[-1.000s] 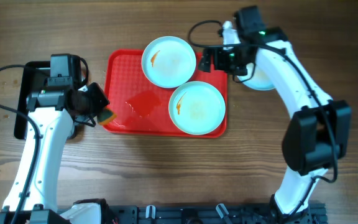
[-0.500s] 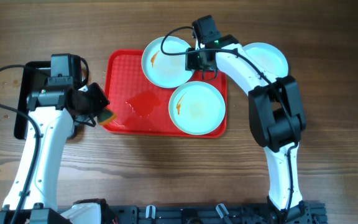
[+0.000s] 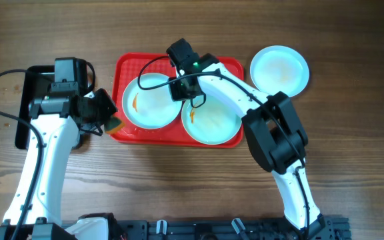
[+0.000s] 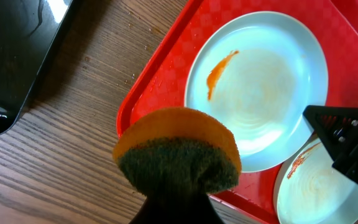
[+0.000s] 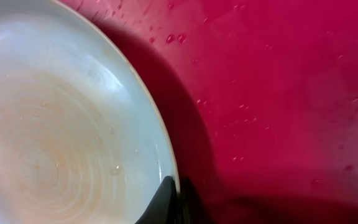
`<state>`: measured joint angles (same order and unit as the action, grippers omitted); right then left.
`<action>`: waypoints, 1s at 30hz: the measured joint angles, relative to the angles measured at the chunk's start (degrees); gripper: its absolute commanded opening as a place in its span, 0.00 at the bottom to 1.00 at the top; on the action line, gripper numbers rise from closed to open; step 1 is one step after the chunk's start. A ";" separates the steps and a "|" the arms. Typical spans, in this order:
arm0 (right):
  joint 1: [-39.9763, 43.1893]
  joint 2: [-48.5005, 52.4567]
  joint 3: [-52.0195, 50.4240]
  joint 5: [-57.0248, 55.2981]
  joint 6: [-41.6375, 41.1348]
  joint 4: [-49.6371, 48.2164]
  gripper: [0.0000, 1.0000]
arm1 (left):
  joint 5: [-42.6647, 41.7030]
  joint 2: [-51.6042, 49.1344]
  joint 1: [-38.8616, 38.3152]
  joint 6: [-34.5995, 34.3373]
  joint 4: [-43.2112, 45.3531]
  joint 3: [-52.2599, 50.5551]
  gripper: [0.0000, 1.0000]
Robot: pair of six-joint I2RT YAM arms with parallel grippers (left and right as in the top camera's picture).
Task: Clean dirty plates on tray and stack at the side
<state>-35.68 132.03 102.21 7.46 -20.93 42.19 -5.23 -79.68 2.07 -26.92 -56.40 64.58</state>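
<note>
The red tray (image 3: 127, 67) holds two pale plates. The left plate (image 3: 149, 103) carries an orange smear near its left rim, seen in the left wrist view as plate (image 4: 257, 87). My right gripper (image 3: 181, 90) is shut on this plate's right rim; in the right wrist view the right gripper (image 5: 178, 199) pinches the edge of the plate (image 5: 61, 124). The second smeared plate (image 3: 215, 123) lies at the tray's front right. A third plate (image 3: 280, 69) rests on the table right of the tray. My left gripper (image 3: 109, 119) is shut on a yellow-green sponge (image 4: 178, 155) by the tray's left edge.
A glossy black pan (image 3: 27, 107) sits on the wooden table at the far left, under the left arm; it shows as the pan (image 4: 11, 56) in the left wrist view. Water droplets speckle the tray (image 5: 278, 93) floor. The right arm stretches across the tray's back right.
The right gripper swung from the table-side plate to the back plate on the tray, shut on its rim, and the plate slid to the tray's left front. The left arm stayed still.
</note>
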 measured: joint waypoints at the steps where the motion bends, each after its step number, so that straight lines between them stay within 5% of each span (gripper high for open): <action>1: -0.22 0.00 0.00 0.20 0.20 0.00 0.06 | 0.00 0.00 0.00 0.00 0.00 0.00 0.04; 5: -0.72 0.00 0.00 0.63 0.42 -0.02 0.04 | -0.09 0.00 0.00 0.00 1.40 -0.11 0.04; 12: -0.72 0.00 0.00 1.33 1.73 -0.02 0.04 | -11.13 -5.20 -0.76 -0.02 21.86 -8.22 0.04; 20: -0.72 0.00 0.00 1.49 1.73 -0.09 0.04 | -14.10 -22.80 -13.03 -2.62 36.76 -9.51 0.04; 26: -0.72 0.00 0.00 1.49 2.82 -0.02 0.04 | -0.44 -23.50 -14.88 -2.38 35.67 -8.70 0.04; 30: -0.72 0.00 0.00 1.49 3.23 0.00 0.04 | 20.65 -23.12 -15.23 2.40 33.07 -8.74 0.04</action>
<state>-36.40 132.03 102.21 8.95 -17.69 42.19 15.42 -102.80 -13.17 -24.51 -23.33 55.83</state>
